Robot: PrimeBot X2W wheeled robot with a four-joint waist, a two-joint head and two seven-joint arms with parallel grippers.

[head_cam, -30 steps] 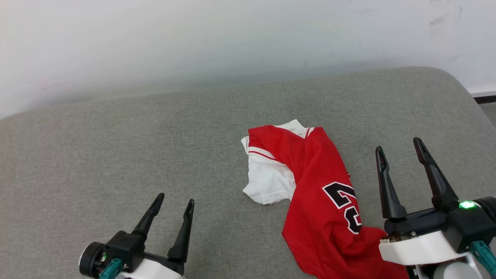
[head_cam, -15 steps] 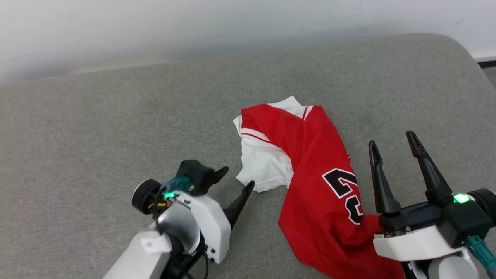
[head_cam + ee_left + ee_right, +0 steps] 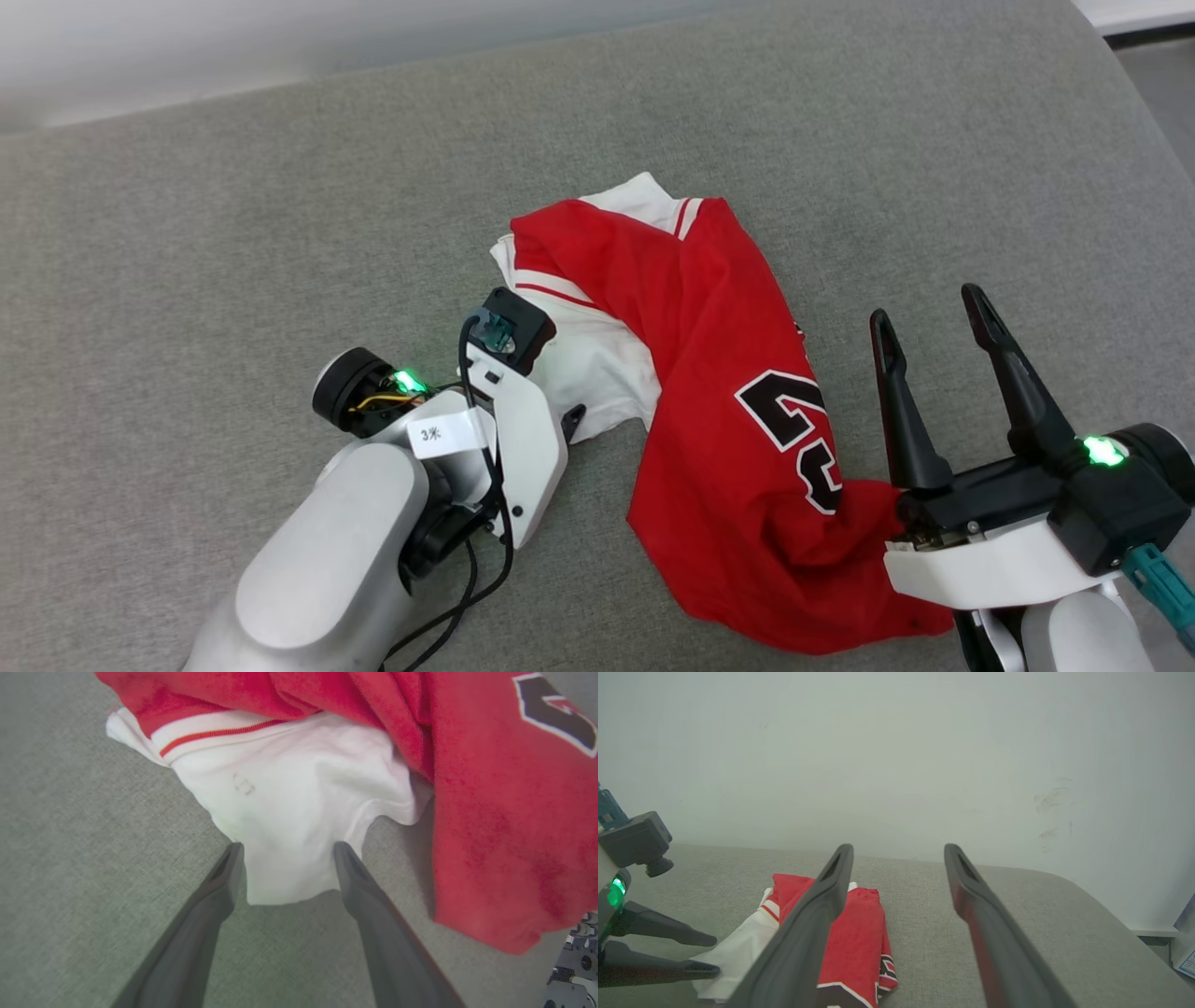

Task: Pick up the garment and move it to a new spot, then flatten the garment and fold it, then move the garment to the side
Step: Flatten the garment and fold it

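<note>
- Head view: white tag [image 3: 431, 433] on the L forearm reads "3米". The garment [image 3: 709, 373] lies crumpled mid grey cushion [image 3: 187, 233]. It shows a black, white-edged "2"; the next digit is prob. a "3", half folded under.
- The left gripper [image 3: 560, 387] is down at the white sleeve [image 3: 597, 373], one finger hidden under its wrist cam. The right gripper [image 3: 924, 306] is spread wide and empty, just right of the garment. Its body covers the red hem.
- Left wrist view: fingers apart, one on either side of the sleeve's lower edge. Cloth lies between them, not pinched.
- Right wrist view: fingers wide apart, nothing between. The garment sits low left, cut off by the frame edge. The wall [image 3: 896, 742] behind has faint scuffs [image 3: 1048, 798].
</note>
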